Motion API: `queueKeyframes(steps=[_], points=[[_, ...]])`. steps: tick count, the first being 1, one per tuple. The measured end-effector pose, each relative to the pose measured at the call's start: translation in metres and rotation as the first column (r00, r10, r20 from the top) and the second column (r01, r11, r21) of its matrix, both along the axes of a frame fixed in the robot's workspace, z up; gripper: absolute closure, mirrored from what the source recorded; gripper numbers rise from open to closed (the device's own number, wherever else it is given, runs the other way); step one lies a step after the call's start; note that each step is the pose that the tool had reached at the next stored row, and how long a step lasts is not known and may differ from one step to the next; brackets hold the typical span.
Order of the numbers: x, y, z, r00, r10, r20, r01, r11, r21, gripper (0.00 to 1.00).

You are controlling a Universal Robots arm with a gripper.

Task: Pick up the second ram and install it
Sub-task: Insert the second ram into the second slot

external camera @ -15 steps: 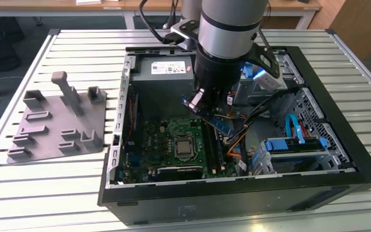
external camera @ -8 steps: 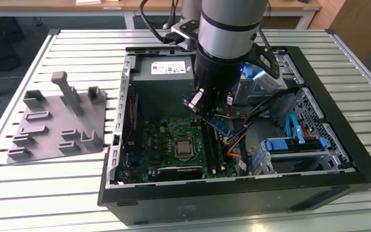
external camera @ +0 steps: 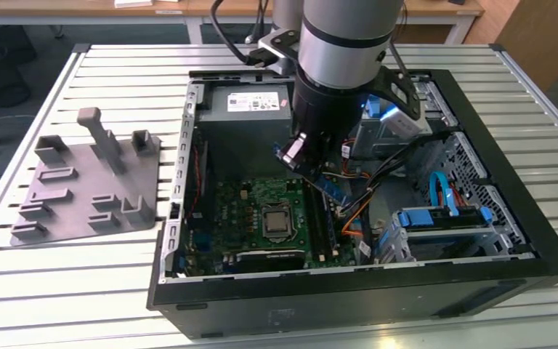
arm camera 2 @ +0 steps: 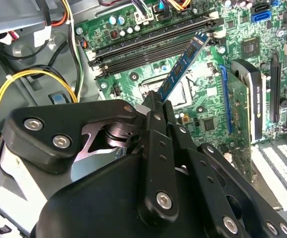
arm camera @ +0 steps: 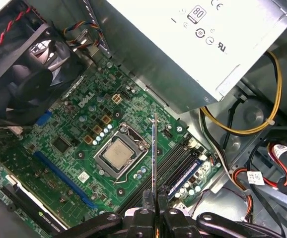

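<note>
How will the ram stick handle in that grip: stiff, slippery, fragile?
Probably stiff: in the second wrist view, the second ram juts straight out from the gripper with no sag. Likely light, since a pinch near the middle carries it. It could pivot or slip if pushed, as only a short stretch near the middle is clamped, and it looks thin enough to be fragile.

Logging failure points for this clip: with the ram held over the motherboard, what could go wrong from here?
The second ram hangs tilted over the memory slots, so it may meet a slot askew. The gripper pinches it only near the middle, so pushing could pivot it.
</note>
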State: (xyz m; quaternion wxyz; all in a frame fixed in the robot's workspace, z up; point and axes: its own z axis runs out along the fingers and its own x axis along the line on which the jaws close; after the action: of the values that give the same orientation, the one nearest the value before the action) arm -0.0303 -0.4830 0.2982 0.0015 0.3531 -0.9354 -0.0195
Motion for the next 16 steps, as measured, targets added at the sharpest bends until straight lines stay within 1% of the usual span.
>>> queueKeyframes(steps=[3,4,8,12,16], points=[[0.0000,-0.0001,-0.0003,0.9998,-0.021,0.0000,0.021,0.9998,-0.0001,0.86],[0.0000,-0.0001,-0.0003,0.9994,-0.036,-0.0001,0.036,0.9994,-0.0002,0.86],[0.0000,0.0000,-0.0007,0.9954,-0.096,-0.0001,0.096,0.9954,-0.0002,0.86],[0.0000,0.0000,-0.0009,0.9934,-0.114,-0.0001,0.114,0.9934,-0.0001,0.86],[0.0002,0.0000,-0.0009,0.9924,-0.123,0.0000,0.123,0.9924,0.0000,0.86]])
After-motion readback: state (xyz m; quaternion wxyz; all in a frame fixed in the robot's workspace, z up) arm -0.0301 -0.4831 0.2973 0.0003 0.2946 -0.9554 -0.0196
